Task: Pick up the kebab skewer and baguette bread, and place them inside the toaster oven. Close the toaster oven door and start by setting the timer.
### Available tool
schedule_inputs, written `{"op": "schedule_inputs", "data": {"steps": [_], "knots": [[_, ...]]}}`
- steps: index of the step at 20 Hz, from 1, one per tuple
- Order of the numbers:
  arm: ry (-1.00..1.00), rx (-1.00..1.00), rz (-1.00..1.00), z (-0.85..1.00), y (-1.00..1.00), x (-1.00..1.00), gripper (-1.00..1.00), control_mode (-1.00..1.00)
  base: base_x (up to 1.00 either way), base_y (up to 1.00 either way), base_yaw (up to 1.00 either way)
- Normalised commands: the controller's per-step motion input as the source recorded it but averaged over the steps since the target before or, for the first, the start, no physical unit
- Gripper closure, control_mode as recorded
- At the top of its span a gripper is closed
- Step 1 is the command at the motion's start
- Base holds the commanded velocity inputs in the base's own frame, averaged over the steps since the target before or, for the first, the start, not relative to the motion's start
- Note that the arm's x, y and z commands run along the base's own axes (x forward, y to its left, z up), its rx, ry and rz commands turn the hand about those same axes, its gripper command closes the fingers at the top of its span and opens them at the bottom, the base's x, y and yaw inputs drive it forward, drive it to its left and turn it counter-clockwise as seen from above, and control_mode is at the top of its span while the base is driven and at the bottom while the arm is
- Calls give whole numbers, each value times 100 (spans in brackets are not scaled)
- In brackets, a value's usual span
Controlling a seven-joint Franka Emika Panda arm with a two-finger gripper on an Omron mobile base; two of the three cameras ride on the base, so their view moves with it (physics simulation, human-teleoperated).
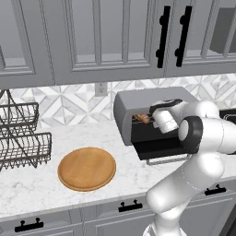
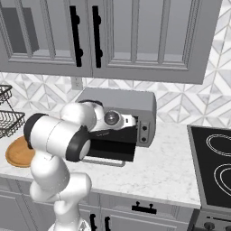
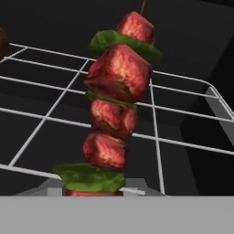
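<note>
Toaster oven [image 1: 124, 110] sitting at the back of the table [image 1: 37, 184], tight against the tiled wall, mouth facing out toward the robot. Toaster oven door [image 1: 159, 147] dropped fully open, lying roughly flat and sticking out over the table, bar handle [image 1: 166, 160] at its front edge. Plenty of bare marble left of the oven. Wire baskets [image 1: 23, 143] well off at the far left. Upper cabinets hanging close above, so not much headroom over the box.

From the right base view: same oven [image 2: 122, 101] with the knob strip [image 2: 144, 131] on its right end, free table beyond that, then a black cooktop [image 2: 212, 162]. Arm reaching straight into the opening here and blocking any look inside.

Round wooden board [image 1: 86, 168] on the table left of the oven, near the front edge, well apart from the door.

Baguette bread [image 1: 142, 119] just visible in the left base view as a golden-brown bit inside the oven, left part of the cavity, next to the white hand. Can't tell which way its long axis runs.

Kebab skewer [image 3: 116, 87] inside the oven, seen close in the hand view: long axis running straight away from the hand, stick tip pointing deeper into the dark cavity, red meat chunks and green slices strung along it. Hovering above the wire rack [image 3: 45, 119], rack's right edge and corner close by.

Tool [image 3: 93, 189] narrow, looks clamped on the near end of the skewer.
</note>
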Motion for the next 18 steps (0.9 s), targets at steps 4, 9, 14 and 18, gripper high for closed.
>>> {"op": "schedule_inputs", "data": {"steps": [4, 9, 14, 18], "knots": [[0, 0, 0, 0, 0, 0, -100, -100, 0, 0, 0], [0, 0, 0, 22, 0, 1, -100, -100, 0, 0, 0], [0, 0, 0, 60, 0, 0, -100, -100, 0, 0, 0], [0, 0, 0, 71, 0, 0, -100, -100, 0, 0, 0]]}}
